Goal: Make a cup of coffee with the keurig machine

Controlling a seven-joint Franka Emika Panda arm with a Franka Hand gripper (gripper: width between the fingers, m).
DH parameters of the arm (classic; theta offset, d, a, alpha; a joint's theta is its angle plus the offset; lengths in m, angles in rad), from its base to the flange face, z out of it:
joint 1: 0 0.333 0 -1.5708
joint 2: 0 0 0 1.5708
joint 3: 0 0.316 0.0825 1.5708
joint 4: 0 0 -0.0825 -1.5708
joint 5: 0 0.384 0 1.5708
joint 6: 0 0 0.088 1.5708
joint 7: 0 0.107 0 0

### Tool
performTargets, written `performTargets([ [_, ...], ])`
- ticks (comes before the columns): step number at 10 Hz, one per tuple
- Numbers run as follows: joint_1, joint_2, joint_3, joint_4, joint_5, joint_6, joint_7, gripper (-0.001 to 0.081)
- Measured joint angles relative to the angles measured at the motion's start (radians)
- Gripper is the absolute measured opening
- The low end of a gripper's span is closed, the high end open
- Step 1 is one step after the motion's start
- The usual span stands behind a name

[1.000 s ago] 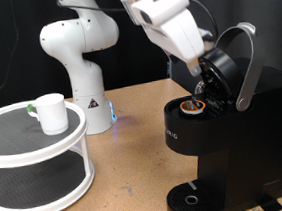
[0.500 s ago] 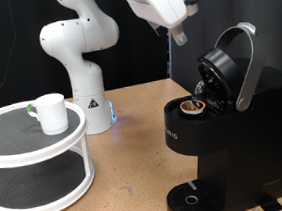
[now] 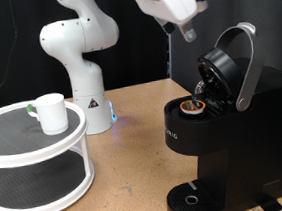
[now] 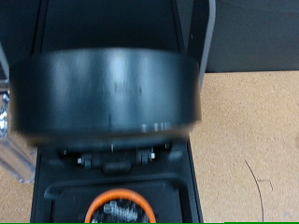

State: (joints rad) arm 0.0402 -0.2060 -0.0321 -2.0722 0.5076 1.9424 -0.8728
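The keurig machine (image 3: 224, 128) stands at the exterior view's right with its lid (image 3: 223, 69) tipped up and open. A pod (image 3: 191, 107) with an orange rim sits in the open chamber. My gripper (image 3: 186, 33) hangs high above the chamber, apart from the machine, and nothing shows between its fingers. The white cup (image 3: 51, 112) stands upright on the top tier of a round white shelf (image 3: 24, 147) at the exterior view's left. In the wrist view the curved dark outer side of the lid (image 4: 107, 93) fills the middle, with the pod (image 4: 117, 207) beneath it.
The white robot arm base (image 3: 85, 71) rises behind the shelf. The machine's round drip tray (image 3: 190, 196) is bare. Tan tabletop (image 3: 128, 177) lies between the shelf and the machine. A dark backdrop closes the rear.
The gripper has lifted from beside the pod chamber to well above the machine, then drifted slightly to the exterior view's right. The pod stays in the chamber; the cup has not moved.
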Motion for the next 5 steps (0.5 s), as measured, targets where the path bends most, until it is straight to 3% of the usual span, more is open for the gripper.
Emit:
performTargets([
  [5, 0.041, 0.002, 0.095, 0.011, 0.01, 0.052, 0.084, 0.0803],
])
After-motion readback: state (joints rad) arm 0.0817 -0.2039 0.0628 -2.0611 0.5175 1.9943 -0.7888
